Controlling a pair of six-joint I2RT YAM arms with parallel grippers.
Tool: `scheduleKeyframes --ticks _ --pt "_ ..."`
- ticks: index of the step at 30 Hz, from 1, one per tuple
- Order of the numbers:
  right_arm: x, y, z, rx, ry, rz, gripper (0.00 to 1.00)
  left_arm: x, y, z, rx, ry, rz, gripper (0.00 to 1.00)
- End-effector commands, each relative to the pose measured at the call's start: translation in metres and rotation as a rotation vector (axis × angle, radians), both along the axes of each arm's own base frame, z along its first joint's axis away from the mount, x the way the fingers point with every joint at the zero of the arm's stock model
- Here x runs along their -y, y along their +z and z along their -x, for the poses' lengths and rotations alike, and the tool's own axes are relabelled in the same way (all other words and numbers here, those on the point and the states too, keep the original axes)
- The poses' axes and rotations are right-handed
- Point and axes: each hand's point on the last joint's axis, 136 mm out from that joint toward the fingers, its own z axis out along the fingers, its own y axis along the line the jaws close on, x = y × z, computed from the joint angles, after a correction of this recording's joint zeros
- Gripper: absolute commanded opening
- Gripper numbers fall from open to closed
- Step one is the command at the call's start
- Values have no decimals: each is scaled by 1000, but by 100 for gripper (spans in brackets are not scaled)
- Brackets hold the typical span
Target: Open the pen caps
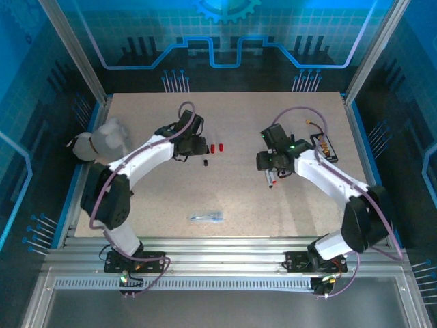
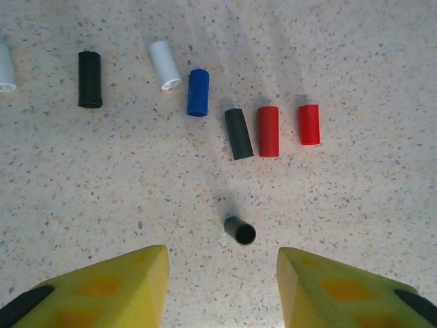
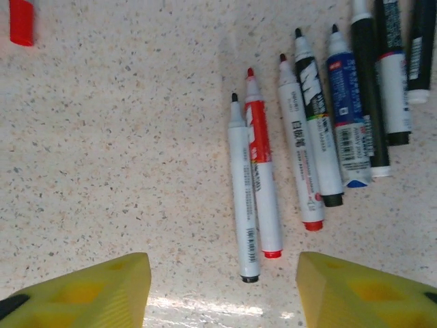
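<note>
Though both jaws stand open and empty, the black cap [image 2: 240, 230] lies end-on just ahead of the left, pens [image 3: 298, 147] lengthwise before the right.

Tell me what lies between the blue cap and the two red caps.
A black cap lies there, between the blue cap and the red caps; the left wrist view shows it.

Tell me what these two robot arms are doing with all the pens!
Their job is pulling caps off marker pens. The left gripper hovers open over the pen caps, which lie loose on the table. The right gripper hovers open over the pens, lying side by side, several showing bare tips. Neither holds anything now.
</note>
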Motion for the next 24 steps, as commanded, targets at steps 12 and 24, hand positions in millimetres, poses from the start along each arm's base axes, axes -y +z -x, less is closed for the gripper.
scheduleKeyframes --ticks 12,24 --pt "25 12 18 142 -25 -71 100 -81 65 19 609 237 -82 99" --pt "64 0 -17 305 -65 219 100 -108 58 25 685 211 -327 99"
